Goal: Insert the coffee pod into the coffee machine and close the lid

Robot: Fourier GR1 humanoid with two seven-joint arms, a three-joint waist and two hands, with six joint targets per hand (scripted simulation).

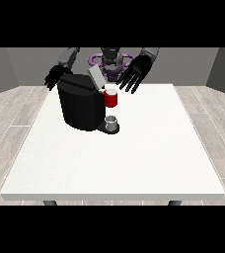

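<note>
- While the white tabletop [134, 163] spreads wide, the black coffee machine [80, 106] stands at its far left part, lid [95, 77] tilted up; a red thing at the machine [111, 99] sits at its front
- hand at the view's right [134, 74] hovers beside the lid, fingers [128, 85] spread, released, holding nothing
- hand at the view's left [55, 77] is behind the machine; whether its grasp is clenched I cannot tell
- a grey thing [111, 121] rests on the machine's base, below both hands

Black coffee machine [80, 106] on white table [134, 158], lid [95, 77] raised.
</note>
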